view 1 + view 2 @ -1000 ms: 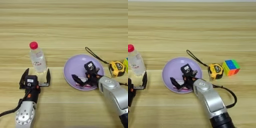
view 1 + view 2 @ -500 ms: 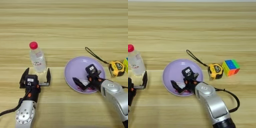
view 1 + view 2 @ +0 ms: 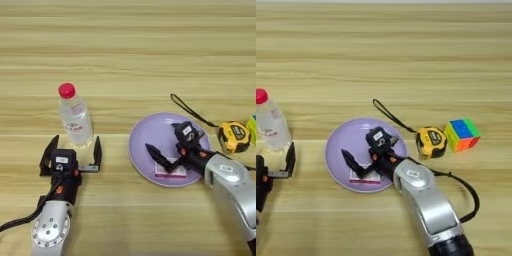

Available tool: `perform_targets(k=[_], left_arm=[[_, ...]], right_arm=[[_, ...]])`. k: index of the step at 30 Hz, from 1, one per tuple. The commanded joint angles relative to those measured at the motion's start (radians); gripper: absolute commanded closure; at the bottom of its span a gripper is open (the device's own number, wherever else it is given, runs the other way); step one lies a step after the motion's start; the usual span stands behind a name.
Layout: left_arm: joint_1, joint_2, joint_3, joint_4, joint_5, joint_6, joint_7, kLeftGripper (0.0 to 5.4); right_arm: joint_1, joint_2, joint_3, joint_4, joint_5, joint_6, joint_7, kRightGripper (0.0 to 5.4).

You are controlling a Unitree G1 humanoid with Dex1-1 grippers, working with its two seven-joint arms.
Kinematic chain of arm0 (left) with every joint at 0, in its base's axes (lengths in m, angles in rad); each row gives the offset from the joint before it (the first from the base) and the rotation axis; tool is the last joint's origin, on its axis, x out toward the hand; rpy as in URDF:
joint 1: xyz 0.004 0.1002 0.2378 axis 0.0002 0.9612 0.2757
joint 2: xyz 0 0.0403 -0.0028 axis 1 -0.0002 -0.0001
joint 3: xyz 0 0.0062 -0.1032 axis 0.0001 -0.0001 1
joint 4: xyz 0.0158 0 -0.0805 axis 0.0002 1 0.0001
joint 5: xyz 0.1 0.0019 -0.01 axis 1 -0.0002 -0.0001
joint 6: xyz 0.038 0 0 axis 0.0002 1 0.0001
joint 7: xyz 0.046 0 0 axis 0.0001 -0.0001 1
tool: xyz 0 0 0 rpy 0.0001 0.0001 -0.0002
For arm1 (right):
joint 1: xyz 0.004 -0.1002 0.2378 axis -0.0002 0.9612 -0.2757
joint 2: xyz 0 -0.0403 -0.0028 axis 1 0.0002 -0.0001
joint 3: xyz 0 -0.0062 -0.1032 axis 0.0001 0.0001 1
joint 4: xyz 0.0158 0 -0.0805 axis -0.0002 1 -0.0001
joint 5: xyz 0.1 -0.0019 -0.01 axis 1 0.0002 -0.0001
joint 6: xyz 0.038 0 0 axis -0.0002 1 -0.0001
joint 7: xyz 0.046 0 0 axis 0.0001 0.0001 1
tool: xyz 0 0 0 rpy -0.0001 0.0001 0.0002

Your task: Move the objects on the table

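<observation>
Right gripper (image 3: pixel 167 150), fingers spread over the card (image 3: pixel 170 171) lying at the plate's (image 3: pixel 150 135) six o'clock, rising clear; left gripper (image 3: pixel 73 150) idling, fingers spread, at the bottle's (image 3: pixel 74 116) six o'clock.

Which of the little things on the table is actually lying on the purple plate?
Only the small white card with the pink-red band lies on the lavender plate. The tape measure, colourful cube and water bottle rest on bare wood.

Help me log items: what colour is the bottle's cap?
Pink-red cap, clearest in the left eye view.
</observation>
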Motion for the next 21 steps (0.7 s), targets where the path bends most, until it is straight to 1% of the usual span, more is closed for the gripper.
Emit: perform_targets(k=[1,4,7,11,16,21], left_arm=[[-0.007,-0.006,-0.004,0.004,0.008,0.015,0.005,0.0],[-0.005,-0.006,-0.004,0.0,0.008,0.017,0.005,0.0],[-0.003,-0.007,-0.005,-0.001,0.009,0.017,0.005,0.0],[-0.002,-0.008,-0.006,-0.002,0.01,0.018,0.006,0.0],[0.001,-0.01,-0.007,-0.005,0.011,0.019,0.007,0.0],[0.004,-0.009,-0.007,-0.009,0.011,0.021,0.006,0.0]], right_arm=[[-0.014,-0.027,-0.03,-0.006,0.025,-0.02,0.036,0.02],[-0.019,-0.037,-0.052,-0.015,0.063,-0.006,0.069,0.02],[-0.036,-0.063,-0.078,-0.021,0.108,-0.001,0.12,0.02],[-0.066,-0.115,-0.105,0.005,0.138,-0.042,0.203,0.02],[-0.075,-0.178,-0.106,0.037,0.136,-0.132,0.306,0.02],[-0.065,-0.211,-0.099,0.045,0.132,-0.173,0.362,0.02]])
